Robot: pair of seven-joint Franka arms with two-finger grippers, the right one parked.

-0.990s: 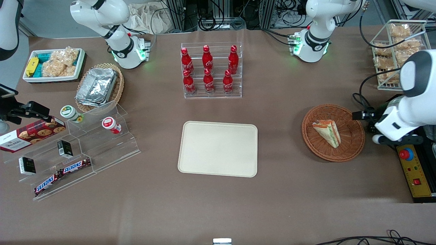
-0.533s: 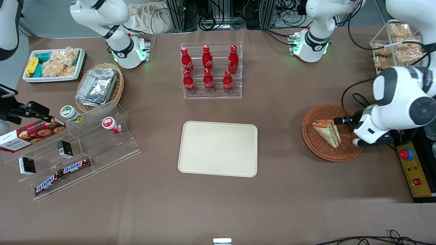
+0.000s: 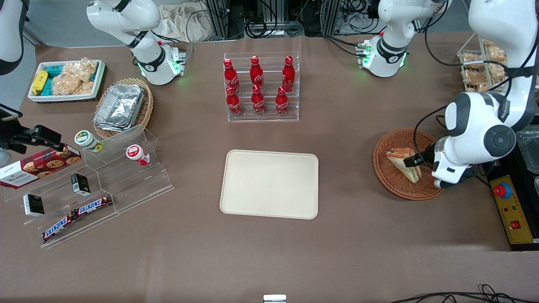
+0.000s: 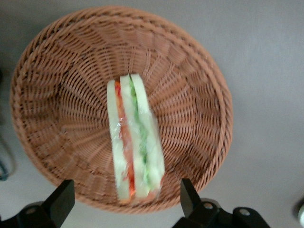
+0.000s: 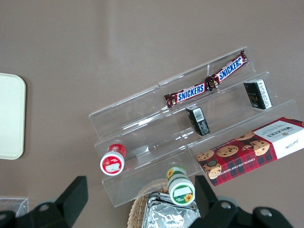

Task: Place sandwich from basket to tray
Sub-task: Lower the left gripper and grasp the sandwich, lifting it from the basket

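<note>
Left gripper (image 4: pixel 124 202) poised above the wicker basket (image 3: pixel 385 174), jaws spread wide, wider than the sandwich (image 4: pixel 134 142), holding and touching nothing. Sandwich lies in the basket on its side, wrapped in clear film. Both fingertips (image 4: pixel 59 204) are in view near the bottom frame edge. Cream tray (image 3: pixel 269 184) sits mid-bench, well apart.

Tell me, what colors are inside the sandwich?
Orange-red and green stripes between pale bread on the sandwich, clearest in the left wrist view, with the open tool above it.
</note>
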